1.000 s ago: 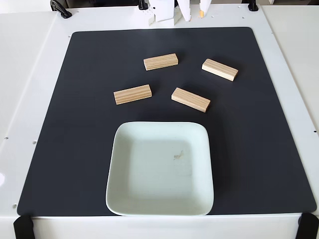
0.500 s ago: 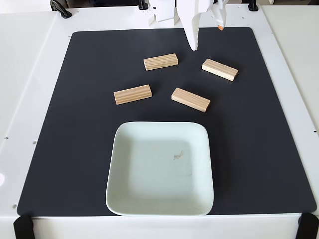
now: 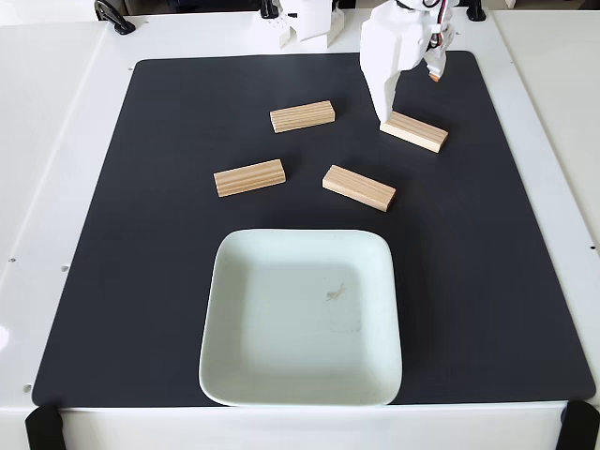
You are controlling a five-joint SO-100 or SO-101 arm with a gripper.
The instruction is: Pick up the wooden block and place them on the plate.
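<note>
In the fixed view, a black mat (image 3: 141,234) covers most of a white table (image 3: 47,141). Four wooden blocks lie flat on the mat, apart from one another: one upper block (image 3: 302,116) near the mat's middle top, one left block (image 3: 249,177), one middle block (image 3: 358,187) just above the plate, and one right block (image 3: 413,131), angled down to the right. The plate (image 3: 230,375), pale mint-white and square with rounded corners, sits on the lower half of the mat with a small mark near its middle; no block is on it.

The white arm reaches in from the top edge. Its jaws (image 3: 411,98) are spread open, the long white finger (image 3: 386,108) pointing down at the left end of the right block, the shorter orange-tipped one higher and to the right. Whether the long finger touches the block cannot be told. Nothing is gripped.
</note>
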